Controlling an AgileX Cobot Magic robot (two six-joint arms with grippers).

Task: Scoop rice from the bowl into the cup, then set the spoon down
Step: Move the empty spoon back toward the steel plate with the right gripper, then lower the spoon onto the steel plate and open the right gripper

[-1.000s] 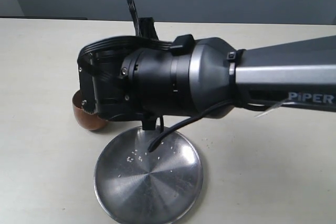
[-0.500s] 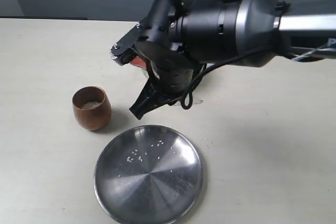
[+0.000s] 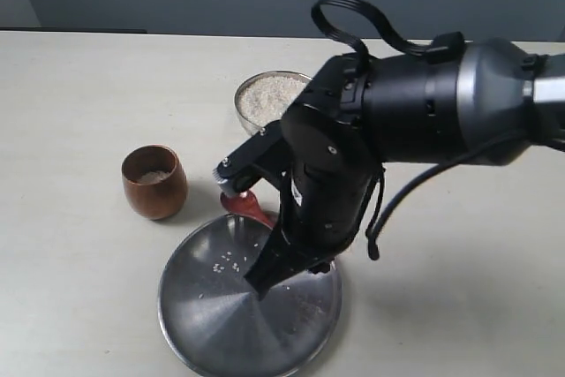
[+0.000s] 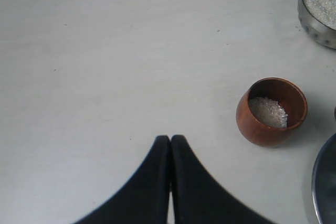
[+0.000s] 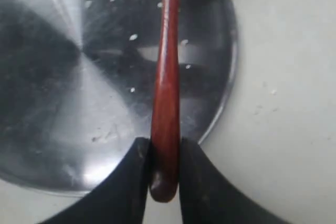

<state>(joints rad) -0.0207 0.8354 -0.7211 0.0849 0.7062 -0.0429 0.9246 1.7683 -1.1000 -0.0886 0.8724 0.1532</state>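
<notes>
In the exterior view, the right arm has come down from above the bowl, which it hid half a second ago. It now leans over the steel plate. The bowl stands uncovered at the far side of the surface, heaped with rice. The right hand points down at the plate, and a red stretch of the spoon shows by the plate's far rim. The cup stands upright to the left of the plate and apart from it, in the same place as before.

In the left wrist view, the left hand is clenched, its fingers pressed together with nothing between them, above bare surface. The cup is near it and holds a shallow layer of rice. Part of the bowl shows at a corner.

In the right wrist view, the right hand grasps the spoon's handle near its end, one finger on either side. The spoon runs out over the plate, where loose grains lie scattered. I cannot tell whether the spoon touches the plate.
</notes>
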